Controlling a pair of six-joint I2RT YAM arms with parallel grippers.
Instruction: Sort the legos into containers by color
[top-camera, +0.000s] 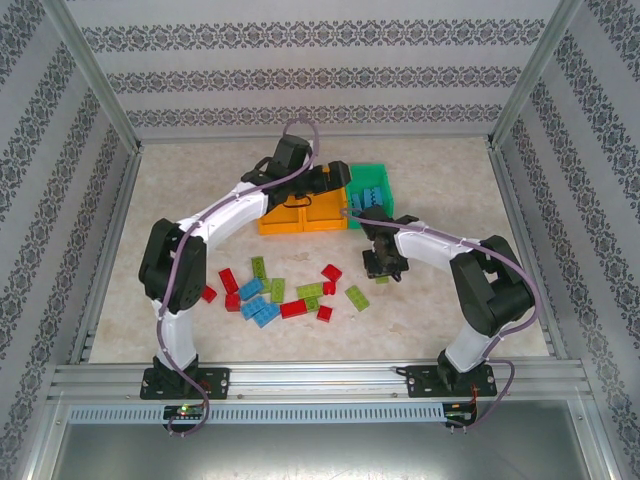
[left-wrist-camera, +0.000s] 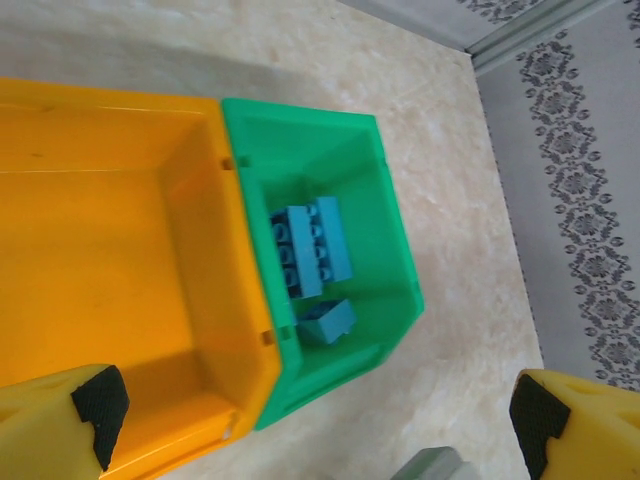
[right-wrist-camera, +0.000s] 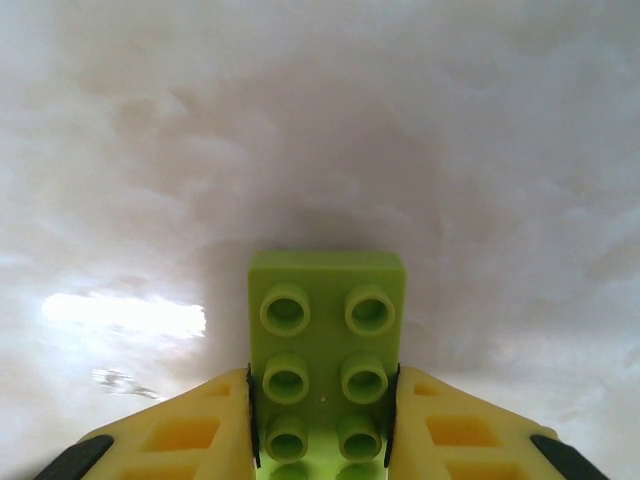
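Note:
In the right wrist view my right gripper (right-wrist-camera: 325, 425) is shut on a light green lego (right-wrist-camera: 325, 300), studs facing the camera, just above the table. From above, this gripper (top-camera: 383, 268) hangs right of the loose pile. My left gripper (left-wrist-camera: 320, 420) is open and empty, its fingertips (left-wrist-camera: 100, 410) spread wide over the containers. The green bin (left-wrist-camera: 395, 215) holds blue legos (left-wrist-camera: 315, 245); the orange bin (left-wrist-camera: 90, 260) beside it looks empty. In the top view the left gripper (top-camera: 335, 185) hovers over the orange bins (top-camera: 280, 222) next to the green bin (top-camera: 372, 170).
Loose red (top-camera: 293, 309), blue (top-camera: 258, 305) and light green legos (top-camera: 357, 297) lie scattered on the table between the two arm bases. Patterned walls and metal frame rails enclose the table on three sides.

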